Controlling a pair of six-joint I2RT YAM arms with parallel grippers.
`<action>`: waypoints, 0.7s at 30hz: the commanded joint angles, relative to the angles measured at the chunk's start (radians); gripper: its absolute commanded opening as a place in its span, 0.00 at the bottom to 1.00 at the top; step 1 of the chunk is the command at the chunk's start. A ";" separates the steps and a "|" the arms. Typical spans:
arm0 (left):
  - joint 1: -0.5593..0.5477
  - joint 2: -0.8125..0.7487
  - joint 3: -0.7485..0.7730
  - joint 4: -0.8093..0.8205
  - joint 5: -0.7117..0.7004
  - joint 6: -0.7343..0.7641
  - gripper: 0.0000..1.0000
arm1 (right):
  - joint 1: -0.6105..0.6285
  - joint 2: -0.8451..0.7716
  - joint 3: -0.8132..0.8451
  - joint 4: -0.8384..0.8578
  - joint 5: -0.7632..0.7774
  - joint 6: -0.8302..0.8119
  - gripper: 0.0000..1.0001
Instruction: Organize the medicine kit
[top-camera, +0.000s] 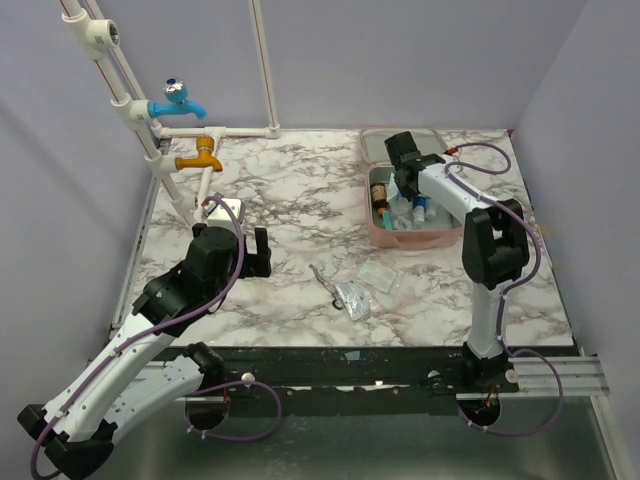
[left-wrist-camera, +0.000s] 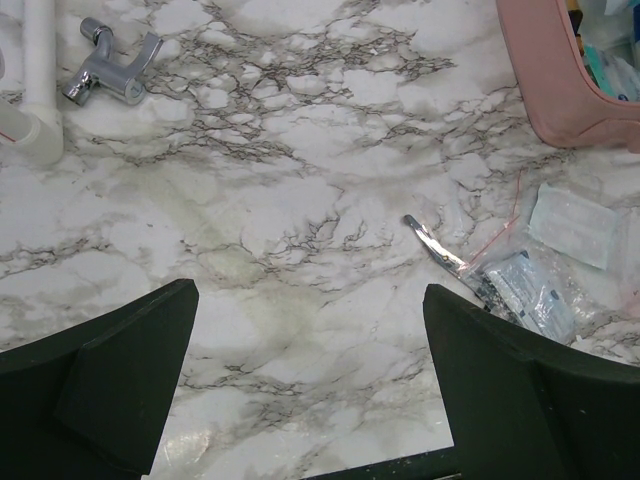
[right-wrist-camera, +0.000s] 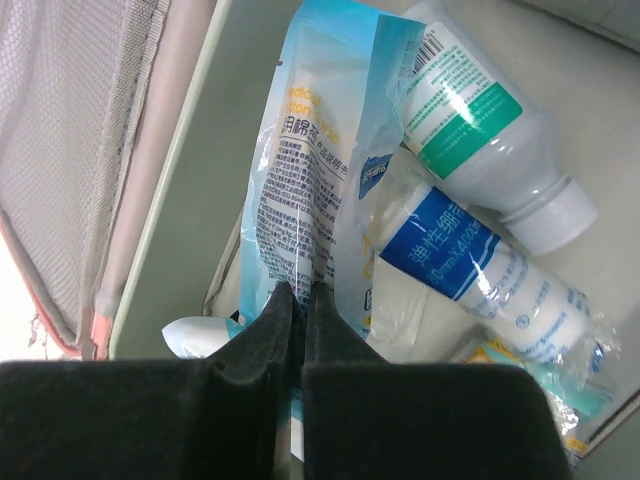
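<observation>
The pale pink medicine kit lies open at the back right, its lid folded back; its corner shows in the left wrist view. My right gripper is inside the case, shut on a light blue printed packet. Next to the packet lie a white bottle with a green label and a wrapped bandage roll with a blue label. My left gripper is open and empty above bare marble. Metal tweezers and clear bags of supplies lie in front of the case.
A white pipe rig with a blue tap and an orange tap stands at the back left. A chrome fitting lies by the pipe base. The lid's grey mesh pocket is left of my right fingers.
</observation>
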 joint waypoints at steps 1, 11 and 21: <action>0.008 0.005 -0.008 -0.011 0.021 0.009 0.99 | -0.008 0.064 0.040 -0.004 0.036 -0.021 0.01; 0.008 0.000 -0.008 -0.013 0.018 0.009 0.99 | -0.008 0.082 0.037 0.025 0.031 -0.096 0.32; 0.012 -0.002 -0.008 -0.011 0.027 0.011 0.99 | -0.007 -0.054 -0.010 0.049 0.037 -0.163 0.50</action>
